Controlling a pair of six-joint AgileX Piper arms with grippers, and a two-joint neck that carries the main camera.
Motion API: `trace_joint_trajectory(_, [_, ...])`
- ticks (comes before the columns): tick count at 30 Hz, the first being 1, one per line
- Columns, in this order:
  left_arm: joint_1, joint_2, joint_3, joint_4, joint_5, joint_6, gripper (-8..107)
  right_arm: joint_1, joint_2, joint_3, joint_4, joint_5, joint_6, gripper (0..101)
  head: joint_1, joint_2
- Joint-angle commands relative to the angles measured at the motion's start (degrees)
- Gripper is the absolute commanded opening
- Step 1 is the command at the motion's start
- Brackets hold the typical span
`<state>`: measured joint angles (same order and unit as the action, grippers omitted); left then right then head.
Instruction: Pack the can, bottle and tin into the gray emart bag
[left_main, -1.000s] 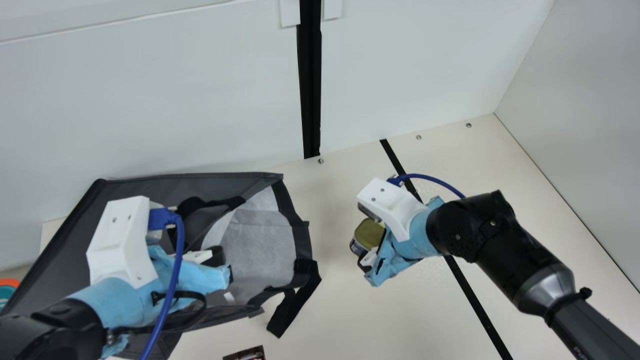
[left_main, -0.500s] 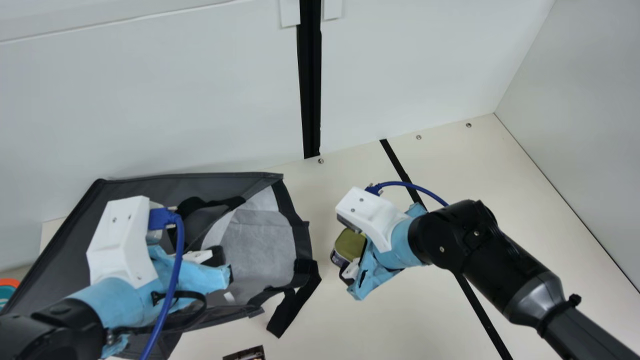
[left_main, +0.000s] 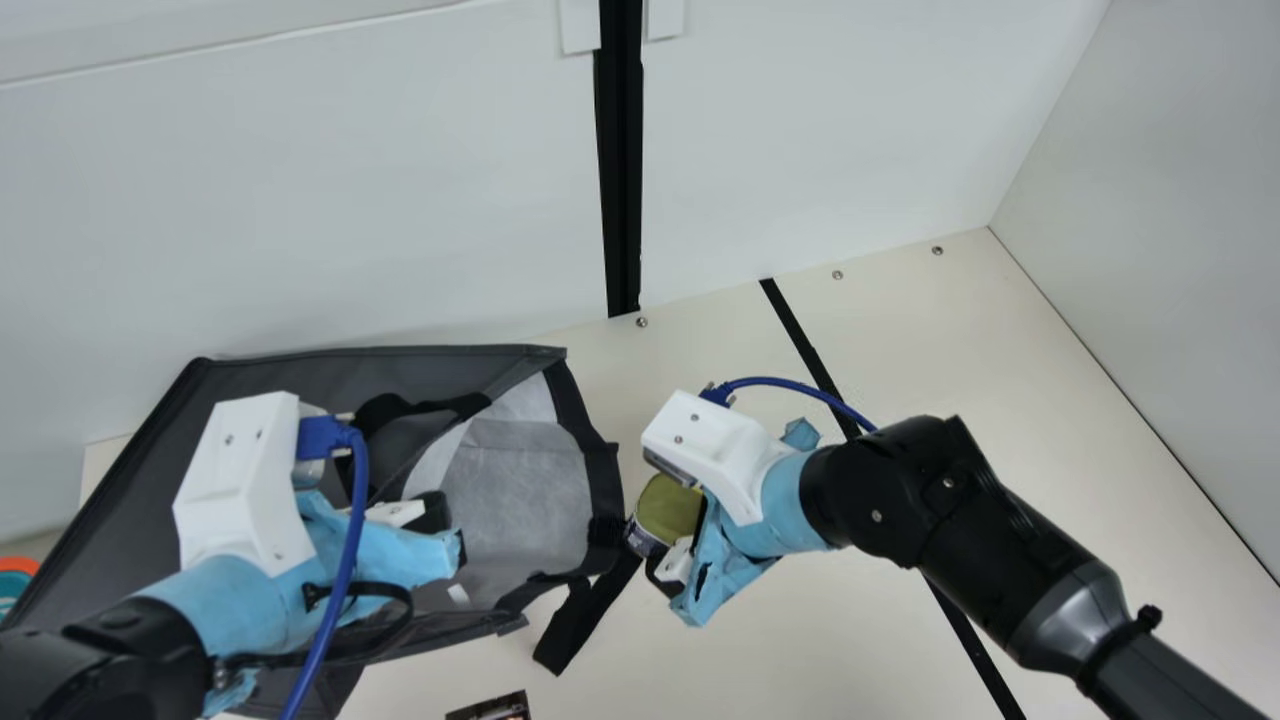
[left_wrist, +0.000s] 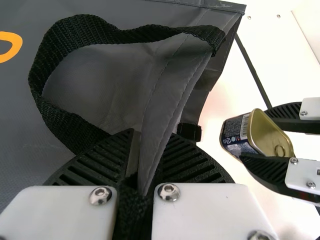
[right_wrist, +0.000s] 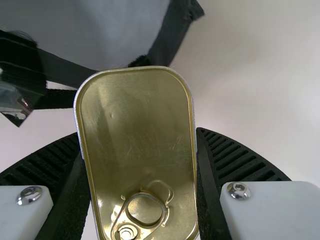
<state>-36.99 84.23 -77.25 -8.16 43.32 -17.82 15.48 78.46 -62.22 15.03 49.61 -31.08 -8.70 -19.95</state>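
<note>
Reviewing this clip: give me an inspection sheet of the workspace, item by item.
Surface: cream table, dark line across it
Job's things: gray bag, mouth open; tin near that mouth, outside it
Clutter: dark printed item and orange-rimmed teal object, both cut off by the view's edge
Grippers: left gripper pinches bag fabric; right gripper holds the tin
Cables: blue cable on each wrist
Surroundings: pale panels, black strip between
</note>
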Motion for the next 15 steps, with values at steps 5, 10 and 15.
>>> trace_joint_trajectory(5, [0.0, 0.0, 0.0, 0.0, 0.0, 0.0, 10, 0.8, 0.0, 0.0, 3.0, -1.0, -1.9, 0, -1.3, 0.0])
trace_joint_trajectory(10, [0.0, 0.0, 0.0, 0.0, 0.0, 0.0, 10, 1.4, 0.3, 0.1, 5.9, -2.1, -3.9, 0, -1.3, 0.0])
trace_joint_trajectory(15, [0.0, 0.0, 0.0, 0.0, 0.0, 0.0, 10, 1.7, 0.7, 0.0, 9.1, -3.2, -6.2, 0, -1.3, 0.0])
